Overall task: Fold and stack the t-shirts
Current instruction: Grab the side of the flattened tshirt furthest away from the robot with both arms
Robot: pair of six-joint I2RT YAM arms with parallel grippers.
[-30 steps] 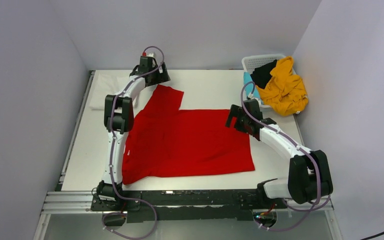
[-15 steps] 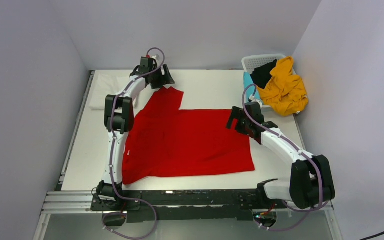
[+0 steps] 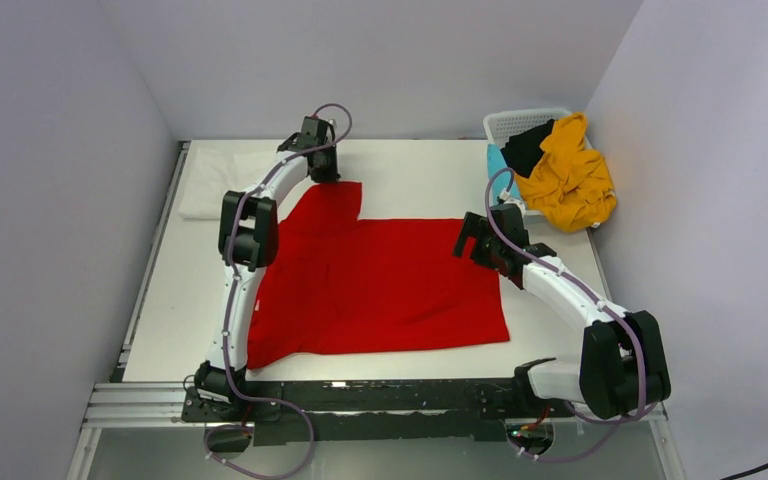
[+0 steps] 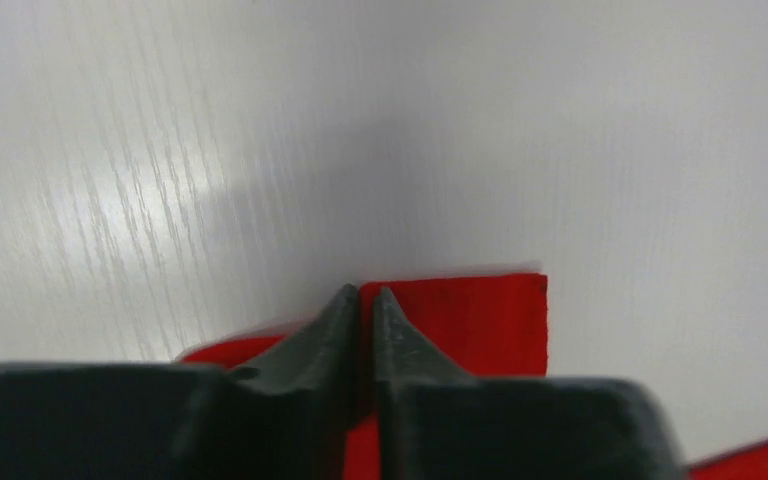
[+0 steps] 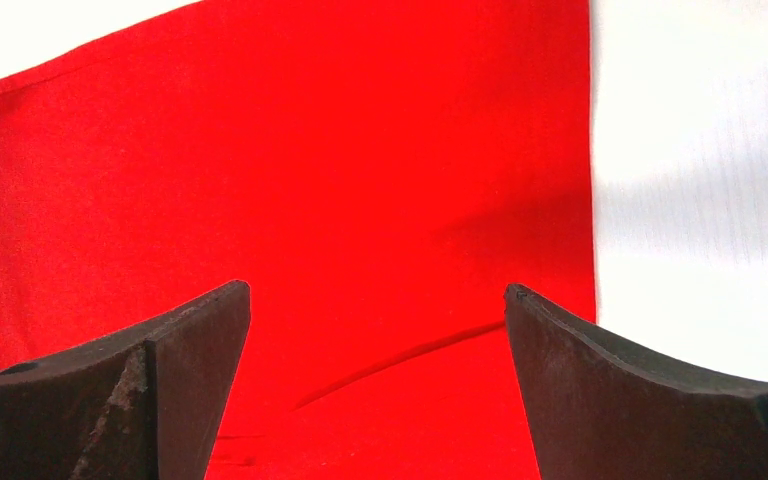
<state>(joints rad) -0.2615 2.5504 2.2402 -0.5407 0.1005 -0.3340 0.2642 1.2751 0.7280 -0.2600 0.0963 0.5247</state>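
The left arm had drawn back a little toward the bases over the last second. It carried the left gripper [image 3: 322,168] from beyond the sleeve's left corner to the far hem of the sleeve [image 3: 332,200]. The right arm had hardly shifted.

The red shirt [image 3: 380,285] lay spread flat across the middle of the table [image 3: 420,165], with that sleeve pointing away from the bases. In the left wrist view the fingers [image 4: 345,312] were pressed together with their tips at the hem. Whether any cloth was caught between them could not be told. The right gripper [image 3: 472,243] hovered above the shirt's far right corner with its jaws spread wide, holding nothing. A yellow shirt [image 3: 565,180], a black shirt [image 3: 527,148] and a teal shirt [image 3: 497,165] were heaped in the basket [image 3: 510,122] at the far right.

The step in hand looked like the first fold of the red shirt, starting with the sleeve. The next move probably called for a sure pinch on the hem. The sleeve would then be lifted low and drawn back over the body so it lay flat. The right gripper was placed to take or pin its own corner.
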